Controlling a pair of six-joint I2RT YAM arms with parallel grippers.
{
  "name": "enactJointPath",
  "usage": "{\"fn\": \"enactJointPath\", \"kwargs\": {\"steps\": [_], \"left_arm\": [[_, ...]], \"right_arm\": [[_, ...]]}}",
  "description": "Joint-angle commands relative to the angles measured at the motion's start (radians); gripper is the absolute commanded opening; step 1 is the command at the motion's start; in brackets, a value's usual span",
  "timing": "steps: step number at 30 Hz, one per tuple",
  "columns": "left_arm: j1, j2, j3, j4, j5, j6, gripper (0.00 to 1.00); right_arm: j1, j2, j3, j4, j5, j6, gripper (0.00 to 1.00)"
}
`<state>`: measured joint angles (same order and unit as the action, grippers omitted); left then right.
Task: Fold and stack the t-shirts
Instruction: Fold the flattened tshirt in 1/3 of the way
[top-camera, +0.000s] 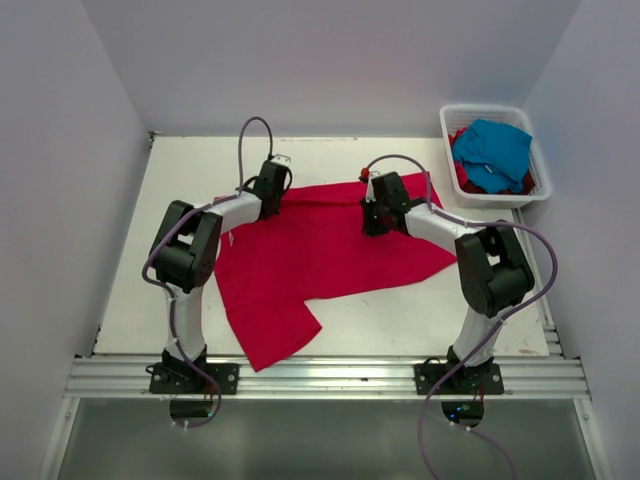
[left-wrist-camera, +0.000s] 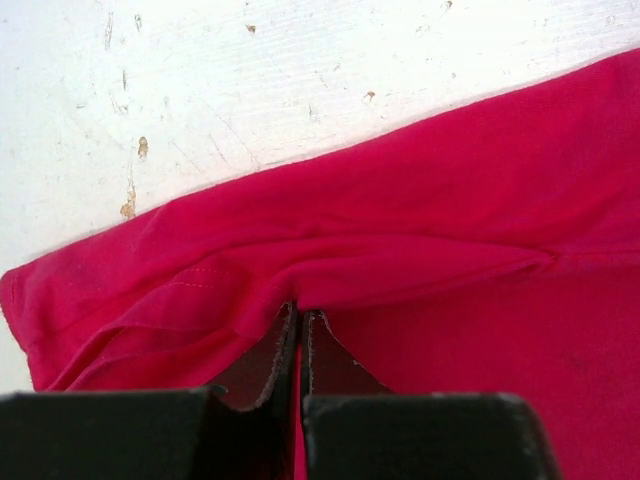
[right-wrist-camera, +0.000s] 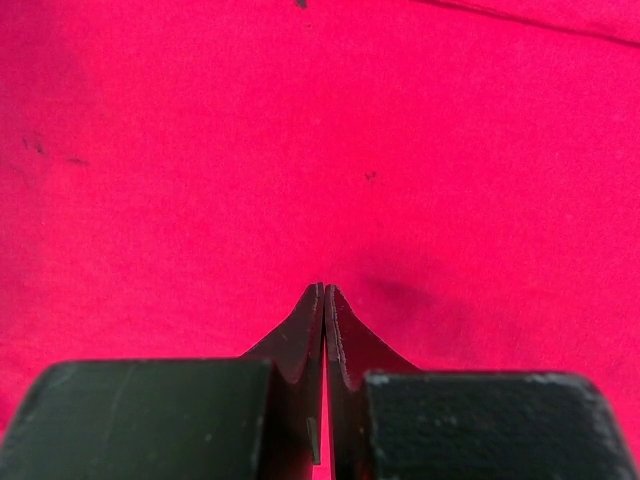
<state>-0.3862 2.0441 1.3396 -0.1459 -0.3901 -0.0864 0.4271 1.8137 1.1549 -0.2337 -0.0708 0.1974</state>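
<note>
The red shirt (top-camera: 320, 255) lies spread and rumpled on the table (top-camera: 130, 300) under both claws, one flap reaching back toward the arm bases.

The left claw (left-wrist-camera: 300, 312) is down on the shirt's far left edge. Its fingers are pinched on the cloth: creases run from both sides into the tips, and a hem with a stitched line lies just ahead of them. Beyond that hem, ahead of the claw, there is bare scratched table.

The right claw (right-wrist-camera: 324, 288) is just above the shirt near its far right part, fingers pressed together with only a sliver between them. The cloth all around its tips lies flat, with a faint dimple just to the right of them. No cloth is caught.

Well off to the right claw's right, at the table's far corner, the basket (top-camera: 446, 122) holds the blue shirt (top-camera: 492, 150), which lies on top of other red cloth (top-camera: 462, 176).
</note>
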Motion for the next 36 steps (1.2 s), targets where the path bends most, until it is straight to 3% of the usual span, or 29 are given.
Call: {"fn": "enactJointPath", "kwargs": {"steps": [1,17,36], "left_arm": [[0.006,-0.041,0.017,0.009,-0.024,-0.015,0.0],[-0.1,-0.242,-0.109,-0.113,0.056,-0.17,0.0],[-0.169,-0.266,-0.178,-0.159,0.065,-0.251,0.0]], "right_arm": [[0.002,0.007,0.02,-0.009,-0.006,-0.015,0.0],[0.002,-0.005,0.023,-0.007,-0.017,-0.01,0.0],[0.002,-0.011,0.025,-0.012,-0.023,-0.01,0.0]]}}
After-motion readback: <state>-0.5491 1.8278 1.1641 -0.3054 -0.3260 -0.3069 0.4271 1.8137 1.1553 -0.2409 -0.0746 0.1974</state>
